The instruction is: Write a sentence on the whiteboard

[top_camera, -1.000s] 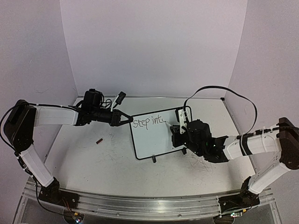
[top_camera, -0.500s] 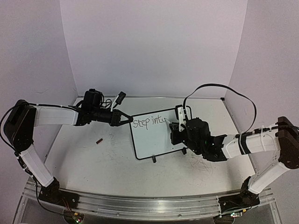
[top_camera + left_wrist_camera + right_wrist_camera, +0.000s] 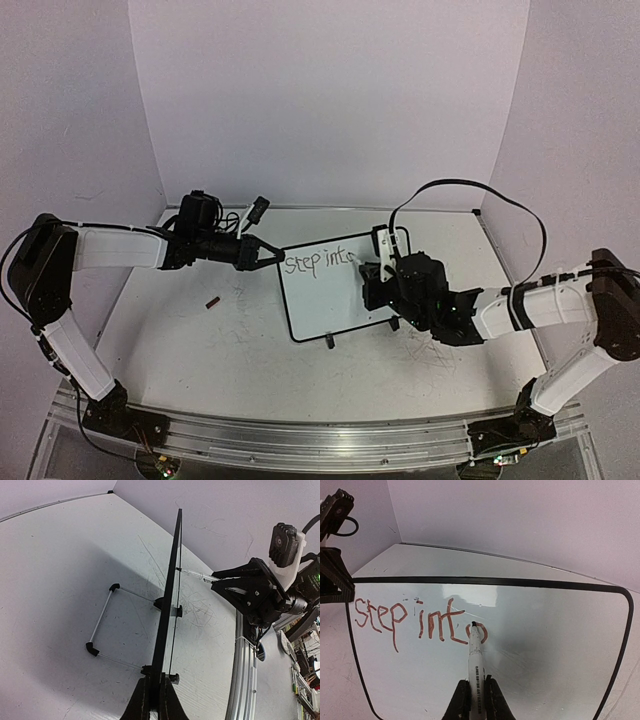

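Observation:
The whiteboard (image 3: 325, 305) stands tilted on its wire stand mid-table, seen edge-on in the left wrist view (image 3: 169, 605). My left gripper (image 3: 268, 258) is shut on its left frame edge (image 3: 156, 696). The sentence (image 3: 318, 262) reads "step into" along the top; its strokes look reddish in the right wrist view (image 3: 415, 622). My right gripper (image 3: 476, 700) is shut on a white marker (image 3: 475, 655), whose black tip touches the board on the ring of the "o". In the top view that gripper (image 3: 372, 272) is at the board's upper right.
A small dark red cap (image 3: 212, 301) lies on the table left of the board. The board's wire stand (image 3: 102, 616) with black feet rests behind it. Walls close in at the back and sides. A metal rail (image 3: 300, 435) runs along the near edge.
The right gripper with the marker has shifted slightly left and up along the board. The writing has grown from "step int" to "step into". The left arm has held still.

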Controlling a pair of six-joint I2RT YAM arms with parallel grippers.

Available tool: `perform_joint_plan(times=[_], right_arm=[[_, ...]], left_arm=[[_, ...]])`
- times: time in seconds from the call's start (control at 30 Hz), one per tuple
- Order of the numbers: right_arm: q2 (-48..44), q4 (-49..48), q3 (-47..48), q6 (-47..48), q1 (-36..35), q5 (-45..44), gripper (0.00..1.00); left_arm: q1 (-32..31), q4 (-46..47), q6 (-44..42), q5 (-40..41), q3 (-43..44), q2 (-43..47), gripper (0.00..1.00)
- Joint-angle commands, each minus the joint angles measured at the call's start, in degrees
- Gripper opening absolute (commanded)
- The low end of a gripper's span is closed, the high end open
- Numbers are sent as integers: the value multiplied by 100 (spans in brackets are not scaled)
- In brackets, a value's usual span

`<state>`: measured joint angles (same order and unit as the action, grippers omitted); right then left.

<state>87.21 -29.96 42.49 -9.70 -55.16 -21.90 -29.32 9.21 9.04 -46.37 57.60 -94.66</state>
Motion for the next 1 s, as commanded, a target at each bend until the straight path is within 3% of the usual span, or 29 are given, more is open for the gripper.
perform_joint_plan(times=[0.0, 0.37, 0.67, 0.97], right_arm=[[140, -22, 191, 3, 38, 143, 0], [-318, 98, 121, -22, 23, 265, 0], [-1279, 1659, 851, -371, 42, 103, 0], [-1582, 2298, 812, -862, 44, 549, 0]], left_arm=[[8, -7, -163, 155, 122, 164, 0], [8, -8, -175, 200, 128, 118, 0], [6, -159, -233, 645, 53, 287, 0], [5, -337, 62, 978, 49, 458, 0]])
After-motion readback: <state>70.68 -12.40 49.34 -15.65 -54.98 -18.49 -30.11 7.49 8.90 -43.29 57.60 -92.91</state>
